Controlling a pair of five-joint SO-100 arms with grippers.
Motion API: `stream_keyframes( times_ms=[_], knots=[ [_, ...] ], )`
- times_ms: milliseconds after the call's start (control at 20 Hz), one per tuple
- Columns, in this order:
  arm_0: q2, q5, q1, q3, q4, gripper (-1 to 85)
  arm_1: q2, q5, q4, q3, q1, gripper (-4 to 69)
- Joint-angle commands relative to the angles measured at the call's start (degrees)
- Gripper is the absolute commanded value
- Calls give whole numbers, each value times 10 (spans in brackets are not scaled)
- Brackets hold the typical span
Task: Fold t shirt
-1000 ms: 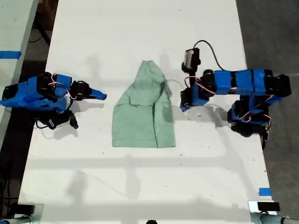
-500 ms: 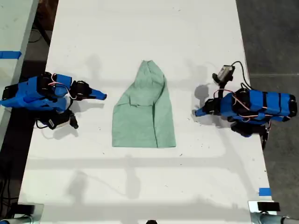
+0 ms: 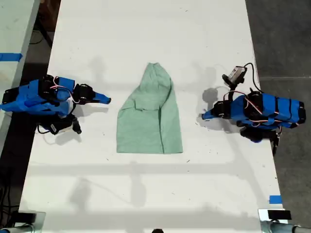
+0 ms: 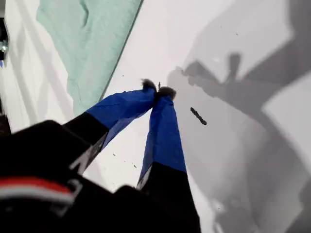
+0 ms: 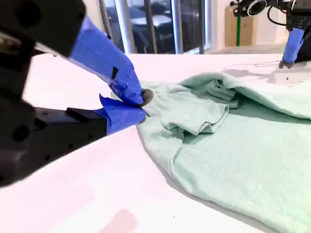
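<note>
The pale mint-green t shirt [image 3: 150,116] lies flat in the middle of the white table [image 3: 146,34], folded lengthwise, with its narrow end away from the exterior view's bottom. My first gripper [image 3: 204,116] rests low on the table at the exterior view's right. It is shut and empty, a short gap from the t shirt [image 4: 82,43]. Its tips [image 4: 158,90] meet over bare table. My second gripper [image 3: 107,100] lies at the exterior view's left, shut with nothing held, pointing at the t shirt [image 5: 233,145]. Its tips [image 5: 141,102] stop just short of the cloth edge.
A second pale table with blue tape [image 3: 9,57] stands at the exterior view's left edge. Dark floor [image 3: 282,39] borders the table at the exterior view's right. A blue tape mark [image 3: 275,199] and clamps sit near the table's bottom edge in that view.
My first arm has drawn back from the t shirt's side toward the exterior view's right and folded down low. The t shirt and my second arm have not moved.
</note>
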State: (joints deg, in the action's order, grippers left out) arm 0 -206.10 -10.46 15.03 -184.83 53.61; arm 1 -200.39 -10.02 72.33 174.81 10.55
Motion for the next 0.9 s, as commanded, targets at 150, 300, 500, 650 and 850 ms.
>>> stream_keyframes(
  times_ms=[150,300,500,650,850],
  knots=[
    [-5,4,7,-1,-2,-1,-8,5,0,29,1,21],
    [-5,4,8,-1,-2,-1,-8,16,0,30,-5,21],
    [-5,4,8,-1,-2,-1,-8,24,4,30,-6,21],
    [-5,4,8,-1,-2,-1,-8,24,4,30,-2,21],
    [-5,4,6,-1,-2,-1,-8,25,4,30,-2,21]
  ],
)
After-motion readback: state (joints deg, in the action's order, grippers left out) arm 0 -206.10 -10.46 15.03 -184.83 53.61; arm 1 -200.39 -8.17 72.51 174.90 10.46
